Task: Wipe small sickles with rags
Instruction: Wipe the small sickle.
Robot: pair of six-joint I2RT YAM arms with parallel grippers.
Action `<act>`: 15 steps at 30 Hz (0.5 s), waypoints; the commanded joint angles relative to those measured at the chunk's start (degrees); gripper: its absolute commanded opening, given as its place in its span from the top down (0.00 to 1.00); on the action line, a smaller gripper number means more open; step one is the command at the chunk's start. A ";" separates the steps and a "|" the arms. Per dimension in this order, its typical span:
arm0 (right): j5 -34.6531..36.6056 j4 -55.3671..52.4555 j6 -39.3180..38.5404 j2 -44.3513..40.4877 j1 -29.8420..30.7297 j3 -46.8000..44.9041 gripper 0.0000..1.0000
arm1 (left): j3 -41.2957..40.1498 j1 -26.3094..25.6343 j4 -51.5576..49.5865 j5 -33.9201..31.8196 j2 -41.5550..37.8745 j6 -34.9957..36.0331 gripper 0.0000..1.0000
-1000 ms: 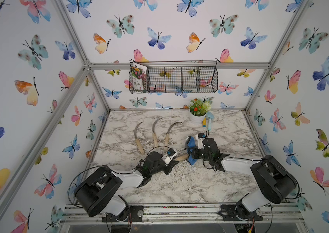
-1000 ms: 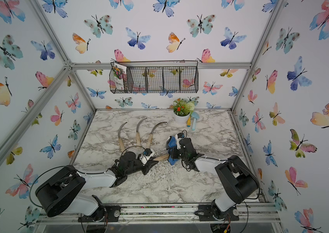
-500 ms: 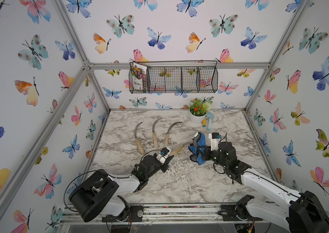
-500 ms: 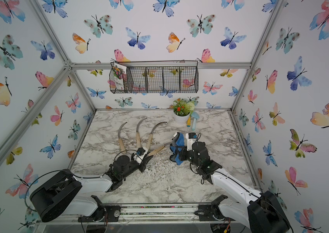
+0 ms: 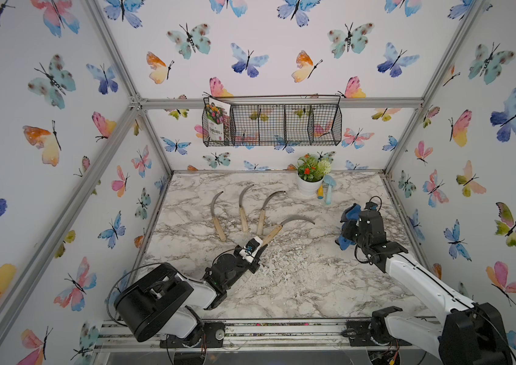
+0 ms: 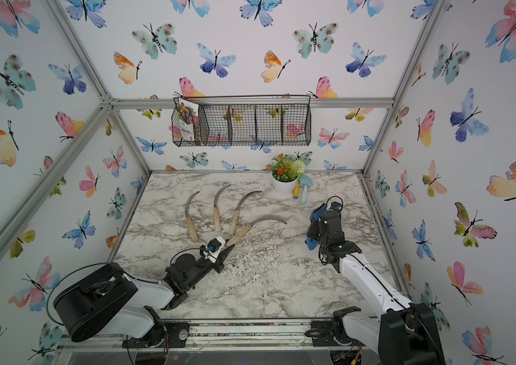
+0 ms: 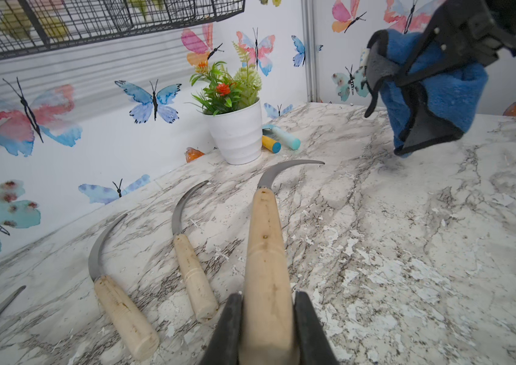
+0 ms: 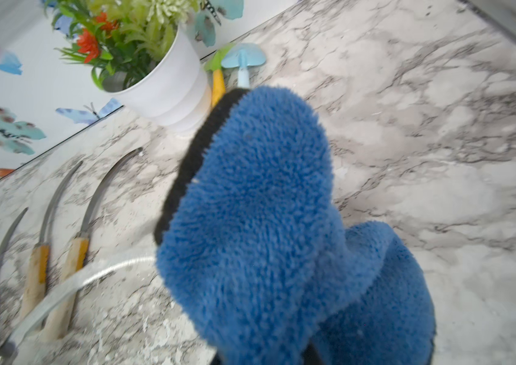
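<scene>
1. There are four sickles. The left claw [image 7: 267, 303] is clamped on the butt of the wooden handle of the held sickle [image 5: 294, 219], whose blade reaches out toward the white pot [image 5: 309, 189].
2. The other three lie flat on the tabletop [image 5: 313, 284], fanned out to the left of the pot with their handles toward the robot. They are the nearest lying sickle [image 5: 263, 211], the middle lying sickle [image 5: 242, 211] and the farthest lying sickle [image 5: 217, 218].
3. There is one blue rag [image 5: 349, 212] with a dark edge. The right claw [image 5: 353, 227] is closed on it, to the right of the pot and nearer the robot, low over the tabletop. Whether its lowest corner touches cannot be told.
4. Two small tools lie just beside the pot, a light-blue trowel [image 5: 329, 189] and a yellow-handled tool [image 5: 320, 191].
5. One wire basket [image 5: 282, 126] hangs on the wall above the pot, and one seed packet [image 5: 218, 121] sits in its left compartment.
</scene>
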 commanded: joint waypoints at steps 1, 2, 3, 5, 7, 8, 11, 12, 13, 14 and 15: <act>5.78 -3.99 -1.29 3.25 -0.27 2.81 0.98 | -0.97 -2.44 11.16 -2.45 3.57 6.13 1.00; 5.62 -3.96 -1.71 4.20 -0.27 3.30 0.98 | -0.91 -2.61 12.90 -2.39 5.04 6.85 1.00; 5.51 -4.02 -1.99 5.10 -0.27 3.64 0.98 | -1.03 -2.74 15.40 -2.34 6.65 7.46 1.00; 5.03 -3.74 -2.37 6.41 -0.27 4.01 0.98 | -1.66 -3.48 20.38 -3.70 10.03 8.81 1.00; 3.88 -2.94 -3.21 7.62 -0.27 4.11 0.98 | -2.03 -4.83 24.99 -6.33 13.21 11.61 1.00; 3.43 -2.73 -3.55 8.36 -0.32 4.26 0.98 | -1.93 -5.81 26.93 -7.82 14.92 13.44 1.00; 2.66 -2.90 -3.99 10.80 -0.27 4.76 0.98 | 1.41 -9.39 22.86 -13.08 17.63 17.46 1.00; 2.11 -2.81 -4.12 11.77 -0.27 4.88 0.98 | 2.84 -10.37 19.92 -14.78 18.06 18.50 1.00; 1.59 -2.77 -4.22 12.58 -0.27 5.03 0.98 | 4.00 -10.53 17.13 -15.74 18.08 18.71 1.00; 0.86 -2.45 -4.28 13.44 -0.27 5.07 0.98 | 5.12 -10.49 13.49 -15.38 17.58 18.23 1.00; 0.09 -1.86 -4.42 14.31 -0.26 5.13 0.98 | 6.36 -10.36 10.35 -14.37 16.71 17.47 1.00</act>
